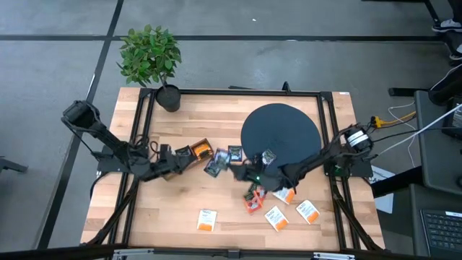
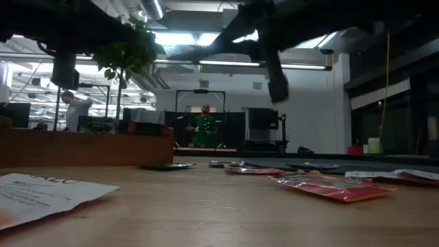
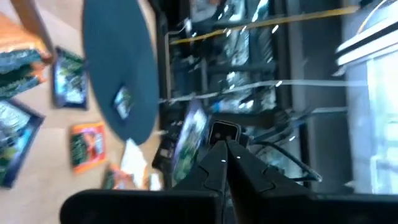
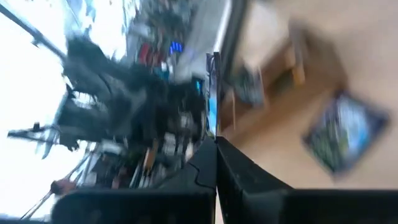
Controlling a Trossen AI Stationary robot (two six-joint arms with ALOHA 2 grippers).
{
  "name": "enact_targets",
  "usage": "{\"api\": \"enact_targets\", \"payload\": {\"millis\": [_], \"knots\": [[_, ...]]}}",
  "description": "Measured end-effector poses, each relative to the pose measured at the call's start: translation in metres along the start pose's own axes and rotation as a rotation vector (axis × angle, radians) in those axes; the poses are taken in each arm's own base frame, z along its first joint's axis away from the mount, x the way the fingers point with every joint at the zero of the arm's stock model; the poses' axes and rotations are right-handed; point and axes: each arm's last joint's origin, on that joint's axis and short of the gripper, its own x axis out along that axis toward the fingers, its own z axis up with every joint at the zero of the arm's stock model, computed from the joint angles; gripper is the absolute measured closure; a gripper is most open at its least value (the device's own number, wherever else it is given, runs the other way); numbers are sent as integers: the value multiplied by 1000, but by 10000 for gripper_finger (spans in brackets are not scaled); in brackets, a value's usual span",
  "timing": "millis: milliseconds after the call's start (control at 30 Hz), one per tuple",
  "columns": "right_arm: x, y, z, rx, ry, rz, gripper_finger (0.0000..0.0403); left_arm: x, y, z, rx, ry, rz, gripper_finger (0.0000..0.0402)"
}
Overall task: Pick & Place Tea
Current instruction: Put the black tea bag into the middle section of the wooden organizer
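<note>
From above, the left claw (image 1: 189, 155) sits near the middle of the table (image 1: 216, 119), just beside the wooden box (image 1: 201, 150), and the right claw (image 1: 238, 173) lies close by, in front of the dark disc (image 1: 280, 134). Only the wrist views show the grips: the left claw (image 3: 225, 144) is shut and empty, and the right claw (image 4: 215, 142) is pressed closed on a thin sachet edge (image 4: 211, 93). The other tea sachets (image 1: 278, 217) lie scattered between the box and the table's front right corner, one on the disc. The low view shows a red sachet (image 2: 333, 186) flat on the table, and people (image 2: 203, 127) in the room behind.
</note>
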Motion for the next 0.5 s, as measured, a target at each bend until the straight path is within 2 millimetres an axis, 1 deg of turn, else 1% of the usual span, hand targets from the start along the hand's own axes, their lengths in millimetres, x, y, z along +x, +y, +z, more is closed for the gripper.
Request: {"api": "enact_targets", "payload": {"millis": [100, 200, 333, 500], "knots": [[9, 8, 21, -59, -78, 3, 402, 2, -5, 2, 11, -29, -32, 385], [20, 12, 38, -85, -108, 3, 402, 10, -12, 4, 38, -70, -43, 362], [35, 23, 52, -131, -103, 27, 402, 24, -18, 10, 0, -91, -63, 317], [48, 38, 65, -176, -118, 59, 403, 38, -21, 20, -69, -118, -77, 267]]}}
